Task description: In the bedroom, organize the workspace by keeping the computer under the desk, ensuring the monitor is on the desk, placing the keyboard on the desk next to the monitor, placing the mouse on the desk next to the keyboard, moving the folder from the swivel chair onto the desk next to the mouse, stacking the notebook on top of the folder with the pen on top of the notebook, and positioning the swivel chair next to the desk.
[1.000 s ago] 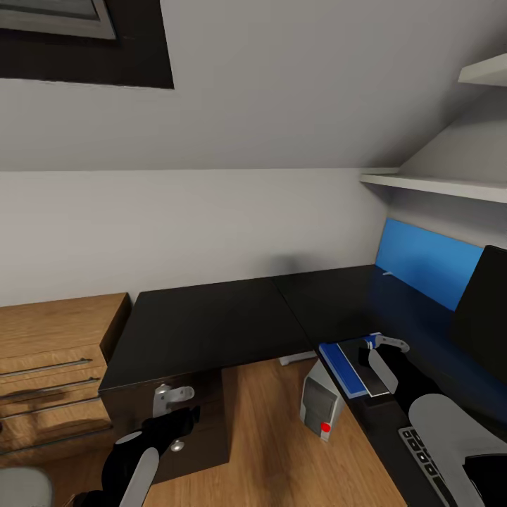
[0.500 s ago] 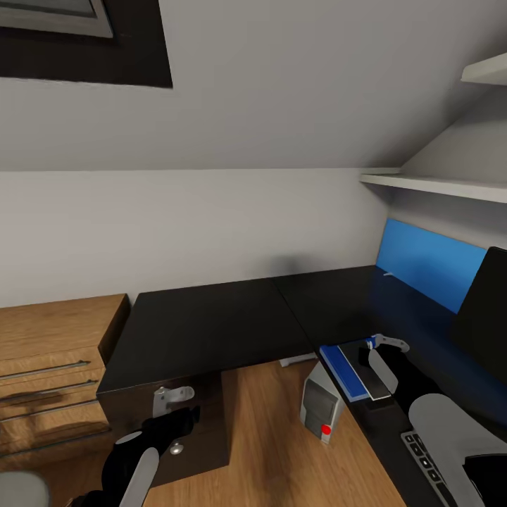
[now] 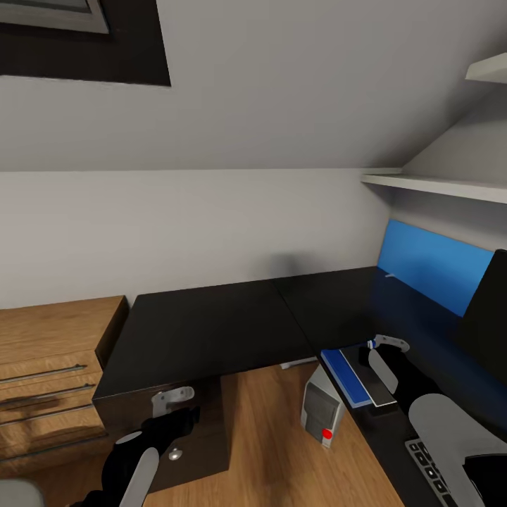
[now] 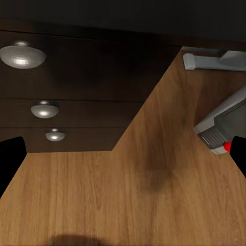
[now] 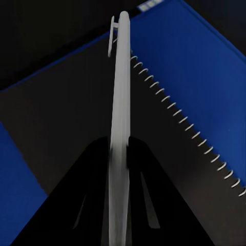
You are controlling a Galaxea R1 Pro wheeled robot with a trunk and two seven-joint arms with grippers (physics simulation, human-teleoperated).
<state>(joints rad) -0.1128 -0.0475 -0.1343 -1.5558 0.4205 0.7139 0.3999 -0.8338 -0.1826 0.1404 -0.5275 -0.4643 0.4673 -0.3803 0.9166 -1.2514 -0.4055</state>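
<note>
Since a second ago the head camera has moved slightly forward, so the wooden cabinet (image 3: 49,373) sits a touch further left in the picture and the monitor (image 3: 489,310) further right; the arms and things themselves have barely shifted.

The pen (image 5: 119,128) is pinched between the two dark fingers of the right gripper (image 5: 119,205), closed tight on its shaft, with its clip end pointing away over the notebook (image 5: 66,118). That notebook, spiral-bound along one edge, lies on top of the folder (image 5: 189,66), whose blue shows on both sides of it. From the head camera, the right gripper (image 3: 377,352) hovers over this stack (image 3: 345,377) at the near left edge of the desk (image 3: 211,324), on its right wing. The keyboard (image 3: 429,461) lies nearer, partly hidden by the arm. The computer (image 3: 320,408) stands on the floor beneath that edge.

The left gripper (image 3: 169,415) hangs in front of the drawer unit (image 4: 77,92), its fingers (image 4: 9,159) spread wide apart and holding nothing.
</note>
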